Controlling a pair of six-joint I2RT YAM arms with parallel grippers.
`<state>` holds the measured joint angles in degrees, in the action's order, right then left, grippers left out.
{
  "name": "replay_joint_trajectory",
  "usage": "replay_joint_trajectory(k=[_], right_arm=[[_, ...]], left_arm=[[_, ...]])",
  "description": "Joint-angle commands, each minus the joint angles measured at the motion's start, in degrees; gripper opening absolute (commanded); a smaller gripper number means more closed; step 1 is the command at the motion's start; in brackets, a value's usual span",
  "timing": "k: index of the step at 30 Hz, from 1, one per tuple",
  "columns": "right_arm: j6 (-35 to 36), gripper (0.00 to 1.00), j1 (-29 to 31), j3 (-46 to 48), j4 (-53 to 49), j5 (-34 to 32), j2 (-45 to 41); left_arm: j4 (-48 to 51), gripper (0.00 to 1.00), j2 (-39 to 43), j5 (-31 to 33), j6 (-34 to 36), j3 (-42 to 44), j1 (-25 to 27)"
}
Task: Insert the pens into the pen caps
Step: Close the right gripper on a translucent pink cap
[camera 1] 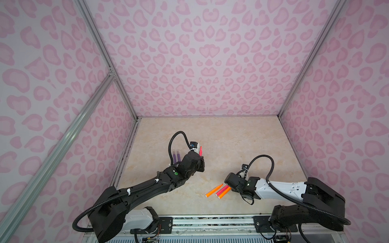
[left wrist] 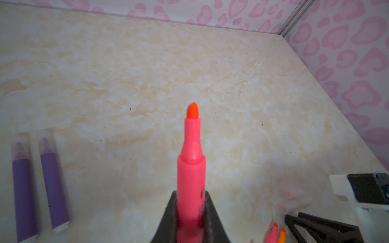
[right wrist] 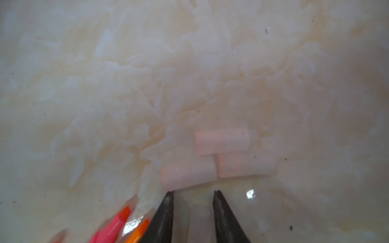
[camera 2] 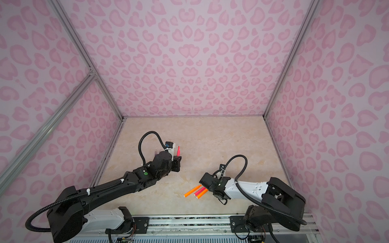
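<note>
My left claw (left wrist: 190, 202) is clenched on the barrel of a slim pink-red plastic marker pen (left wrist: 191, 168). It holds the pen off the beige marbled surface (left wrist: 147, 73), with the tapered nib pointing away from the wrist. My right claw (right wrist: 193, 192) sits low over the surface, its dark pointed jaws apart on either side of a small clear plastic tube cap (right wrist: 200, 216). I can see a gap on one side, so I judge the cap is not yet gripped.

That cap is smooth, round and almost invisible against the beige. If the jaws meet it off-centre, I expect it to roll or squirt out. Three more clear caps (right wrist: 222, 142) lie bunched just past the jaw tips, and one tip sits very close to the nearest, so any forward creep would scatter them. A loose pink-red pen (right wrist: 111, 227) and an orange pen (right wrist: 137, 231) lie just beside the jaw and could be swept aside. I cannot tell which end of the cap is open, and a skewed grip would make the nib miss the mouth. The held pen's barrel looks slick, so a hard push might slide it back in my left claw.

Two purple pens (left wrist: 53, 181) lie side by side, well apart from the cluster, with clear caps already on.
</note>
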<state>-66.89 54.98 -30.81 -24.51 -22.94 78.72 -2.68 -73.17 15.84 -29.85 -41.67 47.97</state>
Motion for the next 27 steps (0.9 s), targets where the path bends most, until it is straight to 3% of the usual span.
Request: replay_joint_trajectory(k=[1,12,27], right_arm=[[-0.33,0.32,-0.08,1.27,-3.88,2.94,-0.23],[-1.31,0.27,0.93,3.99,-3.06,2.79,-5.93],[-1.02,0.24,1.31,4.53,-1.65,3.6,-6.95]], left_arm=[[-0.13,0.03,-0.03,-0.14,0.14,-0.74,-0.09],[-0.06,0.03,-0.22,-0.13,0.23,-0.93,-0.12],[-0.13,0.03,-0.22,-0.26,0.23,-0.87,-0.14]])
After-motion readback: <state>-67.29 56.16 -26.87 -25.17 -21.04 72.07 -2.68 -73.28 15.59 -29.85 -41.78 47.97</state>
